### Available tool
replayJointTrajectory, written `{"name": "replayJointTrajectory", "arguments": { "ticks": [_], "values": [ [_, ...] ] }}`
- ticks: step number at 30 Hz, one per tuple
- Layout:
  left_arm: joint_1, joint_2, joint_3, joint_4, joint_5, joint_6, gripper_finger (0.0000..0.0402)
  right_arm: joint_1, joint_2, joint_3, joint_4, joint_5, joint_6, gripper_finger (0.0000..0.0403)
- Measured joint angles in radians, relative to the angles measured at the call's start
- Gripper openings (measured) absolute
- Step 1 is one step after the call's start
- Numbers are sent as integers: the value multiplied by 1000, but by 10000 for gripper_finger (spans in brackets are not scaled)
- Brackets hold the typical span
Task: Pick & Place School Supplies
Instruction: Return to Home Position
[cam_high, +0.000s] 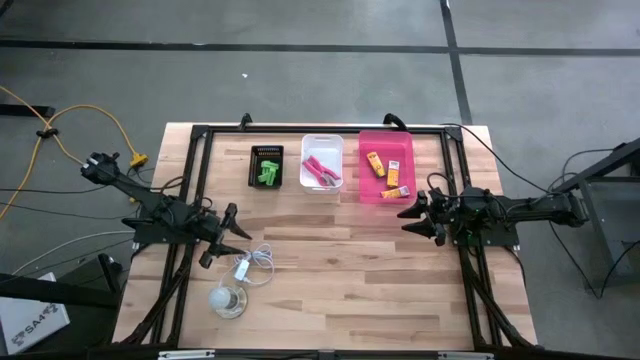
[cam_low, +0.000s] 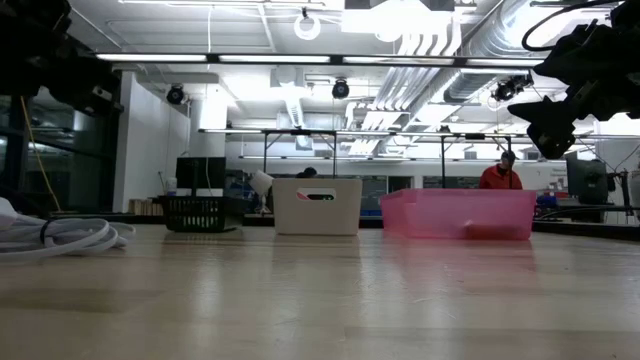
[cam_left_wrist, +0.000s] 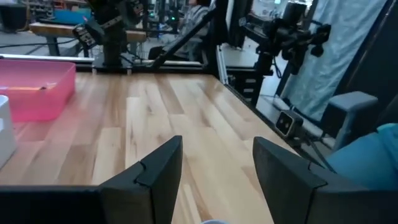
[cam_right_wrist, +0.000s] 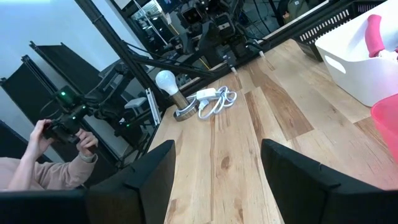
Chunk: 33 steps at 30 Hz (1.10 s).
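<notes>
Table (cam_high: 340, 260) centre is open wood. Bins line the far edge:
- black bin (cam_high: 267, 148): green pieces (cam_high: 267, 174)
- white bin (cam_high: 322, 139): pliers (cam_high: 322, 170)
- pink bin (cam_high: 372, 186): packets (cam_high: 375, 163)

Left gripper (cam_high: 236, 230) by the cord (cam_high: 255, 262) and right gripper (cam_high: 408, 218) beside the pink bin: level, part open, empty.

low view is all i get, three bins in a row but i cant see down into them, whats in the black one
Observer: From above, the black bin holds green pieces.
Operator: ok and the pink bin
Observer: The pink bin holds three yellow-orange packets.
Operator: are the grippers carrying anything
Observer: No. The wrist views show the left gripper and the right gripper both open, with nothing between the fingers.
</notes>
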<state>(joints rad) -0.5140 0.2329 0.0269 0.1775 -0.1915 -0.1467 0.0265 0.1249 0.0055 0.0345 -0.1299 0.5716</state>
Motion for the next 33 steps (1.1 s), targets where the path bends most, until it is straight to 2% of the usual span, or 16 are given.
{"name": "replayJointTrajectory", "arguments": {
  "ticks": [15,24,33],
  "values": [
    [3,-63,-15,-133,46,20,190,0,0,0,0,0,0,227],
    [3,-68,-17,-170,165,42,190,0,0,0,0,0,0,227],
    [3,-68,-18,-170,165,19,190,0,0,0,0,0,0,227]
  ]
}}
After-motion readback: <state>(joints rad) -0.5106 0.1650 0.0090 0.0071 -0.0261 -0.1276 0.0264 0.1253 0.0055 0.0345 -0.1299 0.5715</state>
